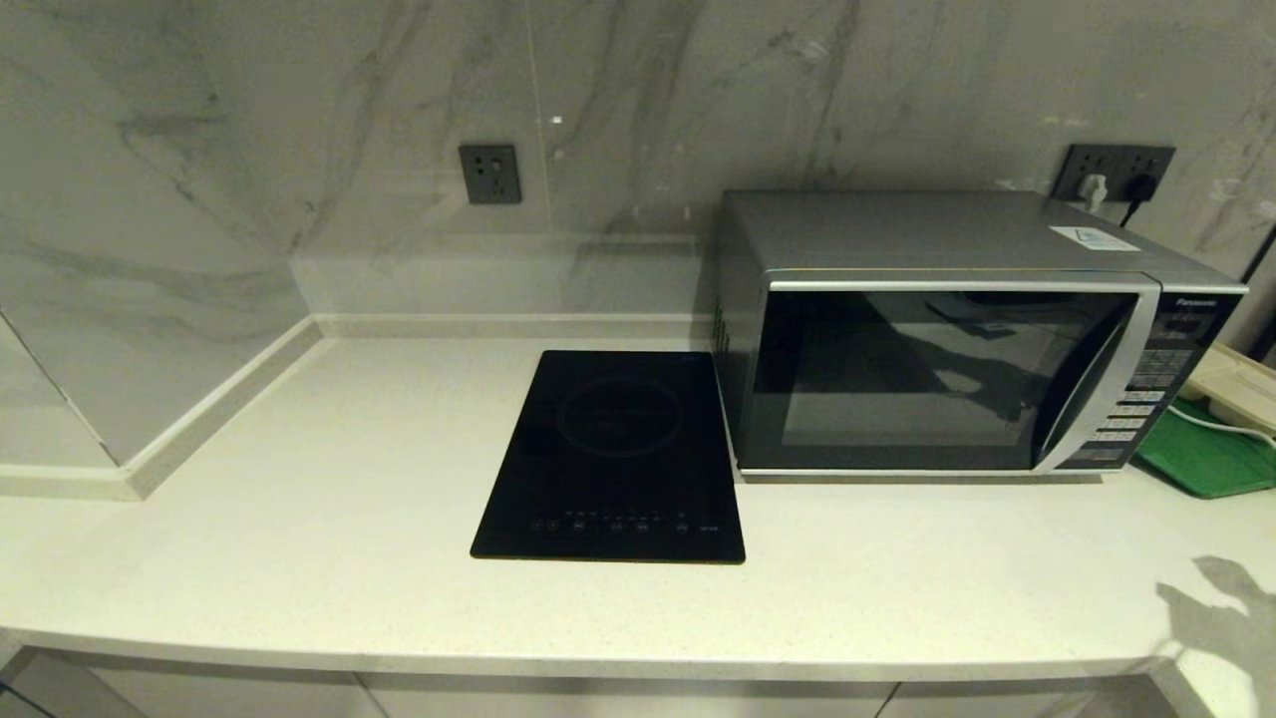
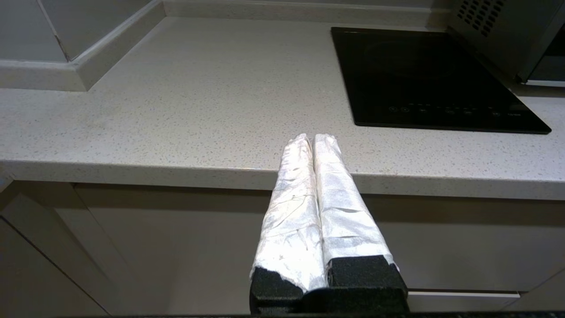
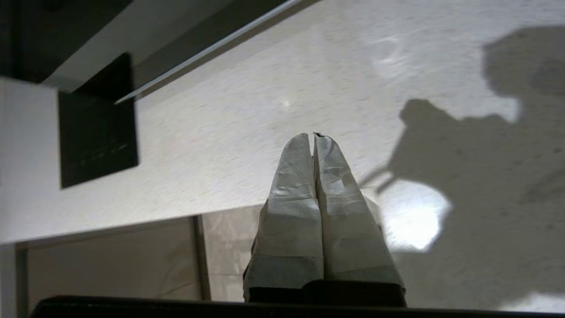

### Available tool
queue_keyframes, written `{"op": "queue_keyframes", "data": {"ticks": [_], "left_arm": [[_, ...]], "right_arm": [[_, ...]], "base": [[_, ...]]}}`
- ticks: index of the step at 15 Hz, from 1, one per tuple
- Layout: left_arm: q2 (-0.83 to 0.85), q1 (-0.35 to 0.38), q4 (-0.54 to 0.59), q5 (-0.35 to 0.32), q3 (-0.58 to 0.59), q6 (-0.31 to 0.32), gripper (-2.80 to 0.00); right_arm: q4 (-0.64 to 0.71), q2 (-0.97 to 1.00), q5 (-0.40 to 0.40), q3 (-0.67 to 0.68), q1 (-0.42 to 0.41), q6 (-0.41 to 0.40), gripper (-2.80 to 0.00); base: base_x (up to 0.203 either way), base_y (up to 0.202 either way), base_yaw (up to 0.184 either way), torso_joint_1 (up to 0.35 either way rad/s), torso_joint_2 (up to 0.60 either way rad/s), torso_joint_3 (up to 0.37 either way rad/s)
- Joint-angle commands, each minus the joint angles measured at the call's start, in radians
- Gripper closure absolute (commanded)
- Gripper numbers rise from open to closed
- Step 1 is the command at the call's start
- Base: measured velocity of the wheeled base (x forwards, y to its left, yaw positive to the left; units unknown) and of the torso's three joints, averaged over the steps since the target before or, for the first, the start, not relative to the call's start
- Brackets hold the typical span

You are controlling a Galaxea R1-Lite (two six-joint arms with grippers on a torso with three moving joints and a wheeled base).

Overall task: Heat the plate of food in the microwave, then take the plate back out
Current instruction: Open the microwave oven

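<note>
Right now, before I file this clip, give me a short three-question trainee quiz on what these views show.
1. True or false: the door of the microwave is shut.
2. What lies directly to the left of the microwave on the counter? A) a lilac plate B) the black induction hob C) a kettle
3. Fill in: in the wrist views, the fingers of the left gripper and the right gripper are pressed ____, holding nothing.

Key: 1 true. 2 B. 3 together. Note for the trainee: the plate of food appears in no view; only the green tray shows to the right of the microwave.
</note>
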Motion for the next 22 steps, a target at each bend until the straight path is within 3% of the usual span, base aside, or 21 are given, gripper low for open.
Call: {"op": "queue_keyframes", "data": {"ticks": [1, 4, 8, 22], "left_arm": [[0.0, 0.0, 0.0, 0.0, 0.0, 0.001, 0.0], [0.0, 0.0, 0.0, 0.0, 0.0, -0.001, 0.0], [0.0, 0.0, 0.0, 0.0, 0.0, -0.001, 0.0], [0.0, 0.0, 0.0, 0.0, 0.0, 0.0, 0.0]], "right_arm": [[-0.227, 0.131, -0.009, 0.061, -0.01, 0.07, 0.0], [-0.332, 0.224, 0.009, 0.069, 0.017, 0.141, 0.0], [-0.336, 0.321, 0.131, 0.007, 0.09, 0.224, 0.0], [-0.336, 0.71, 0.189, -0.386, 0.189, 0.234, 0.0]], "base": [[0.0, 0.0, 0.0, 0.0, 0.0, 0.0], [0.0, 0.0, 0.0, 0.0, 0.0, 0.0], [0.0, 0.0, 0.0, 0.0, 0.0, 0.0], [0.0, 0.0, 0.0, 0.0, 0.0, 0.0]]}}
